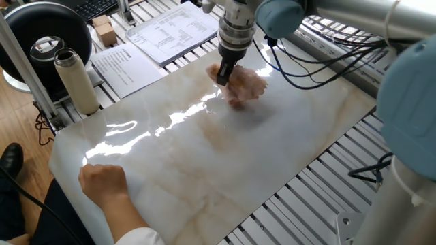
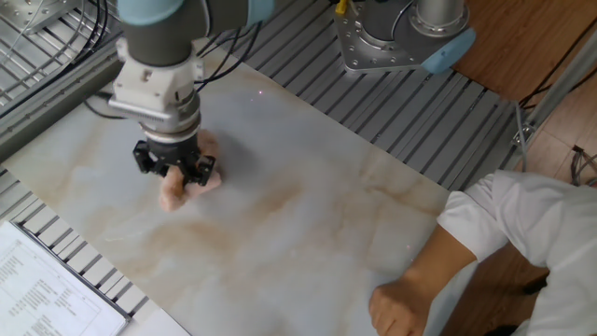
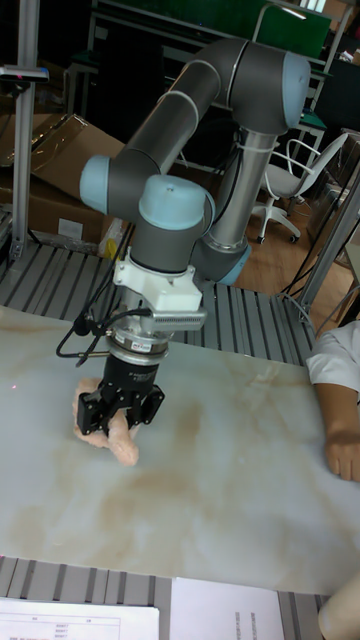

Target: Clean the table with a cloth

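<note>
Two printed paper sheets (image 1: 146, 42) lie on the ribbed metal frame (image 2: 308, 70) past the far edge of your table (image 1: 204, 156), and beside them you have a cream flask (image 1: 76, 82) standing upright near a black ring lamp (image 1: 48, 37). A small cardboard box (image 1: 103, 29) sits further back. A person's hand (image 1: 102, 182) rests as a fist on the table's near corner, well apart from the arm; the white sleeve (image 2: 522, 233) shows in the other fixed view.

Your gripper (image 2: 174, 170) points straight down and is clamped on the cloth (image 1: 244, 86), holding it up above the marble towards the end of the slab far from the person. The cloth looks pale pink, bunched and fuzzy, with tan patches, and it spills out from under the fingers on one side.

The table is glossy cream marble with faint beige veins and bright window glare across its middle. In the tall fixed view you can see cardboard boxes (image 3: 45, 170) and an office chair (image 3: 290, 180) behind the robot.
</note>
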`<state>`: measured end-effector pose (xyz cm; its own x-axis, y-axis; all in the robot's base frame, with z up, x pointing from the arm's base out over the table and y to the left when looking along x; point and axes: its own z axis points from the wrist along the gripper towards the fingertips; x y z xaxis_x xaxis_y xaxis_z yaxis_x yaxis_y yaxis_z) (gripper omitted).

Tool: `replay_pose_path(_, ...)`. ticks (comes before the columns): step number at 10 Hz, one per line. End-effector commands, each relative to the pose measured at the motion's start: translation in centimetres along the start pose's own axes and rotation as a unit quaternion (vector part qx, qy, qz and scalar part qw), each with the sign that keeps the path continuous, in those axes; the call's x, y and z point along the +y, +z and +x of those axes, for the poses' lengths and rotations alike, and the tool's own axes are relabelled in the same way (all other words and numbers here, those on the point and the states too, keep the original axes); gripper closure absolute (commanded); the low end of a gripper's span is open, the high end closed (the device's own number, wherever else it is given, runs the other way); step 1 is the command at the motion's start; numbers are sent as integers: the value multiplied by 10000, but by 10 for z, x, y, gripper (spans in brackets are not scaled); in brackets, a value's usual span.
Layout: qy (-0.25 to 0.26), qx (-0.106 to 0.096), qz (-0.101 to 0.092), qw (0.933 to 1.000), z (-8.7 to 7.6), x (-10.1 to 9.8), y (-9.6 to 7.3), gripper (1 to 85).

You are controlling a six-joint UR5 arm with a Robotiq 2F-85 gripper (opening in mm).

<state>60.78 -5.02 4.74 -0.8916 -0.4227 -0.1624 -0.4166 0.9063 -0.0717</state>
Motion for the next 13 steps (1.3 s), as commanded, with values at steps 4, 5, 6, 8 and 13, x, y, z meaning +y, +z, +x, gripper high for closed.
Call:
replay_pose_path(4, -379, -389, -139, 9984, -32, -6, 6, 843)
replay_pose_path(5, -700, -369, -10, 9969, -48, -24, 12, 843)
replay_pose_path(6, -928, -364, -55, 9950, -64, -34, 13, 843)
replay_pose_path(8, -1028, -237, -94, 9944, -84, -43, 4, 843)
replay_pose_path(13, -1109, -387, -43, 9931, -99, -51, 17, 843)
